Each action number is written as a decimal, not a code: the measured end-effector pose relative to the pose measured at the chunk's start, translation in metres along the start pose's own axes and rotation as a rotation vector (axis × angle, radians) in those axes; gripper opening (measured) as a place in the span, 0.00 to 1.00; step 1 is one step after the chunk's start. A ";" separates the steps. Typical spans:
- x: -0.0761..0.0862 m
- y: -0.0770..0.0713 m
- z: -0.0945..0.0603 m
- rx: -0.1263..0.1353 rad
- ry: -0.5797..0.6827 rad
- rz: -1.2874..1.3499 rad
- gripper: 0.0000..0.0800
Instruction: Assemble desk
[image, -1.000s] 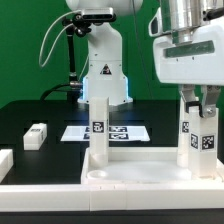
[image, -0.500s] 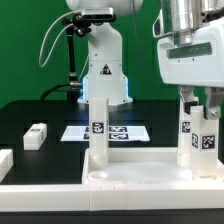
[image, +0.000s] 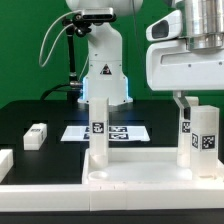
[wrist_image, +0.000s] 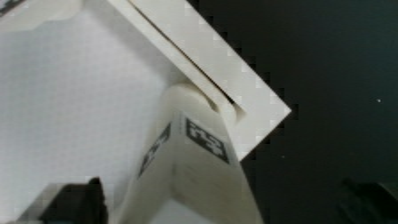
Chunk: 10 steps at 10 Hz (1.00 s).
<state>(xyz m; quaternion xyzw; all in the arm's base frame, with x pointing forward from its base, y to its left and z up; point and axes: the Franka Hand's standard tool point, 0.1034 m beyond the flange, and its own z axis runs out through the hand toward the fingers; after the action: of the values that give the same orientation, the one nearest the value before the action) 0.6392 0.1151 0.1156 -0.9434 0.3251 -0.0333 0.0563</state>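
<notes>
One leg (image: 207, 140) stands upright on the desk top (image: 135, 165). The gripper (image: 198, 102) still hangs around the leg top, fingers apparently apart, so the leg looks seated.

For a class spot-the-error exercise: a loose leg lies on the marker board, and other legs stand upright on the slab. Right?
No. The loose leg lies on the black table, apart from the marker board, as the exterior view shows. The other legs do stand upright on the slab.

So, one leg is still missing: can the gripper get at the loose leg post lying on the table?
Probably yes: the loose leg post lies alone on the table, nothing over it, and the gripper hangs open and empty.
</notes>
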 end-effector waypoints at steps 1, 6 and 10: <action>0.001 0.003 0.000 -0.009 -0.013 -0.168 0.81; -0.002 0.014 0.019 -0.045 -0.112 -0.676 0.66; -0.002 0.014 0.019 -0.056 -0.105 -0.476 0.36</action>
<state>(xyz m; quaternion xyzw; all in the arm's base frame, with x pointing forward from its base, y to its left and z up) 0.6314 0.1067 0.0945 -0.9951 0.0910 0.0124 0.0374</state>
